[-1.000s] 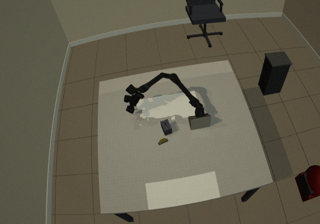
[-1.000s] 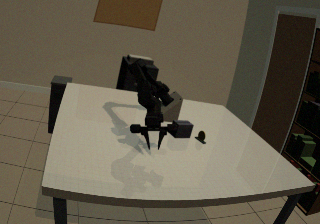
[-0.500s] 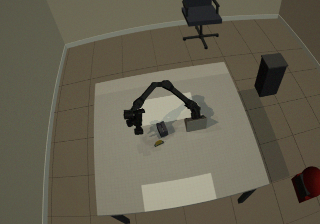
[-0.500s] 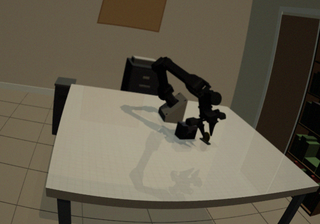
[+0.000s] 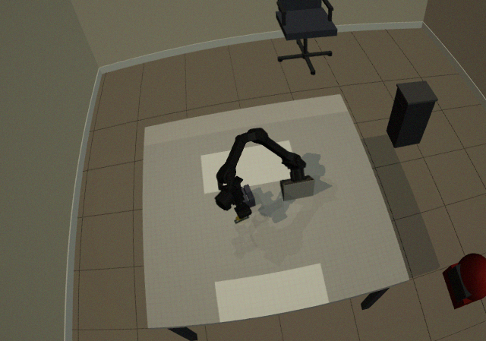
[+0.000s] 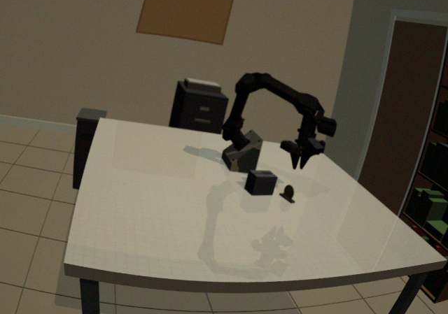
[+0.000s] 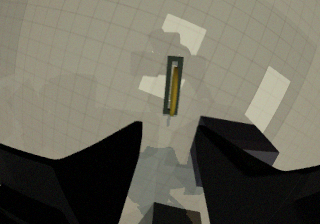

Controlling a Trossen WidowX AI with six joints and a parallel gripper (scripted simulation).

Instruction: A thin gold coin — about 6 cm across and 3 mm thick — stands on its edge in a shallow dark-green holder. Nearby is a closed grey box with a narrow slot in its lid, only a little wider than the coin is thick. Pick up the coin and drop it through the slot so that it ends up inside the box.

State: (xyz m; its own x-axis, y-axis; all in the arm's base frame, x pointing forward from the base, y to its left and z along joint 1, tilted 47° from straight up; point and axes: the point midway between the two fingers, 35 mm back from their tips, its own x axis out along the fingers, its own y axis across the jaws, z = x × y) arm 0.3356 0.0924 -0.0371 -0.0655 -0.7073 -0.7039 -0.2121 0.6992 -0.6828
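Observation:
The gold coin (image 5: 238,218) (image 6: 288,191) (image 7: 175,91) stands on edge in the shallow dark-green holder (image 6: 291,200) (image 7: 167,91). In the wrist view it leans slightly within the holder's long opening. The closed grey box (image 5: 250,200) (image 6: 261,184) (image 7: 240,127) stands beside the holder, toward the arm's base; the right finger partly covers it in the wrist view. My gripper (image 6: 297,168) (image 7: 169,130) is partly open and empty, pointing down above the table, higher than the coin and the box. In the top view the arm hides the fingertips and part of the box and holder.
The arm's base (image 5: 298,189) (image 6: 247,155) stands on the white table (image 5: 176,251) (image 6: 152,212), behind the box in the exterior view. Shadows and bright light patches lie on the table. A chair (image 5: 307,21) and a dark cabinet (image 5: 411,118) stand on the floor beyond it.

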